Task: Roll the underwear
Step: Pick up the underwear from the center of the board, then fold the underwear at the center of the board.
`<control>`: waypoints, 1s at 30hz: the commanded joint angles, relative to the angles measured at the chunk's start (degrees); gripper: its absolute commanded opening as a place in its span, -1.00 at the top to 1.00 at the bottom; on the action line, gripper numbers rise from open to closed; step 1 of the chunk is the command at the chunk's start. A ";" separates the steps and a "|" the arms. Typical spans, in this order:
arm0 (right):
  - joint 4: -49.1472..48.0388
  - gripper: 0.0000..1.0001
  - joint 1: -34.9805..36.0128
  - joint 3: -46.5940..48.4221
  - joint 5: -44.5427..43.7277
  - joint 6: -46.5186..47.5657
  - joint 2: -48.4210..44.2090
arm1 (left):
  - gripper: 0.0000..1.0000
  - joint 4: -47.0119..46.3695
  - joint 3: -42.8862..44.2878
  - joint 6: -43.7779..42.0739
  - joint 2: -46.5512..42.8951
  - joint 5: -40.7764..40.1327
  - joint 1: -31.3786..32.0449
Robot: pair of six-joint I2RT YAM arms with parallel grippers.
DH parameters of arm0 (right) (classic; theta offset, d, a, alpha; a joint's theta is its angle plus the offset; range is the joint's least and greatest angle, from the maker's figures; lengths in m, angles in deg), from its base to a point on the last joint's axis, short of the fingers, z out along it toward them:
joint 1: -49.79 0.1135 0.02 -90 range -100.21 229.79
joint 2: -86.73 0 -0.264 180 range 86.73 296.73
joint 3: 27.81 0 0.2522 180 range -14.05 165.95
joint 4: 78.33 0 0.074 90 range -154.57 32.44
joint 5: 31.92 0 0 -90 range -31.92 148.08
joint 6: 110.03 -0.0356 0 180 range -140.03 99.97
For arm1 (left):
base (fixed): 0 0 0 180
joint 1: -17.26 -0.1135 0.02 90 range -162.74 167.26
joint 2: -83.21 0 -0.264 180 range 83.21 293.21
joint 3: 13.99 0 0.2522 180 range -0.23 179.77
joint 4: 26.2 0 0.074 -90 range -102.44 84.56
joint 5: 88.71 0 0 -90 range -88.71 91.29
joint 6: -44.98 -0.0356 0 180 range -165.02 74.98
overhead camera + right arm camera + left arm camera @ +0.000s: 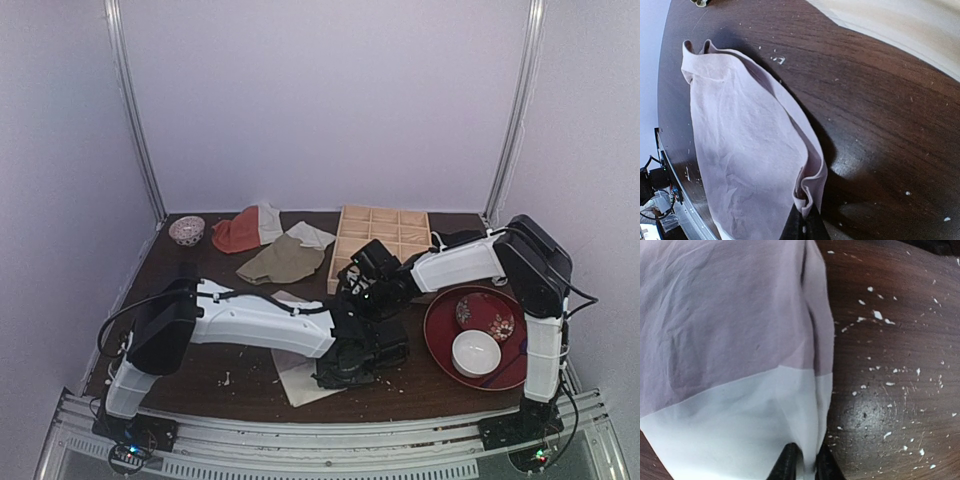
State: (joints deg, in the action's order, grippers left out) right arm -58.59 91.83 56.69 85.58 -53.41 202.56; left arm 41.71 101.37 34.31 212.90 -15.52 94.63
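Left wrist view: left claw [805, 467] clamped on underwear [730, 330] waistband [740, 430]; right claw [802, 227] clamped on pink edge. Long axis runs between claws, near surface's [890, 365] front edge.

Wooden tray [385, 235], red plate [440, 335] (white bowl [476, 352])

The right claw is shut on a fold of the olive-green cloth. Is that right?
No, wrong cloth. The right wrist view shows the right claw shut on a fold of the underwear, which is mauve-pink; the olive-green cloth lies apart, farther back.
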 commanded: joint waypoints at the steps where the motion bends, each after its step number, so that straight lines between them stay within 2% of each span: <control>1: 0.09 1.00 -0.29 -0.61 0.71 -0.53 0.71 | 0.86 0.21 -0.59 0.92 -0.87 -0.38 0.11; 4: 0.32 1.00 -0.29 -0.62 0.22 -0.64 0.56 | 0.99 0.43 -0.64 0.84 -1.64 -0.83 0.15; 10: 2.56 1.00 -0.13 0.16 -1.45 -0.54 -0.64 | 1.00 -1.31 -4.63 0.86 -6.29 -2.06 0.13; 22: 11.61 1.00 4.58 7.65 -7.66 -1.29 -2.84 | 1.00 -21.63 -31.43 2.77 -25.47 0.06 -0.79; 30: 18.05 1.00 8.15 17.75 -12.63 -1.73 0.09 | 1.00 -29.78 -43.49 4.95 -32.91 2.53 -1.42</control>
State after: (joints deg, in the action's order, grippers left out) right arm -45.45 98.69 69.80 77.80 -54.70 202.23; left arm 18.41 62.38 37.06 183.17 -14.52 93.69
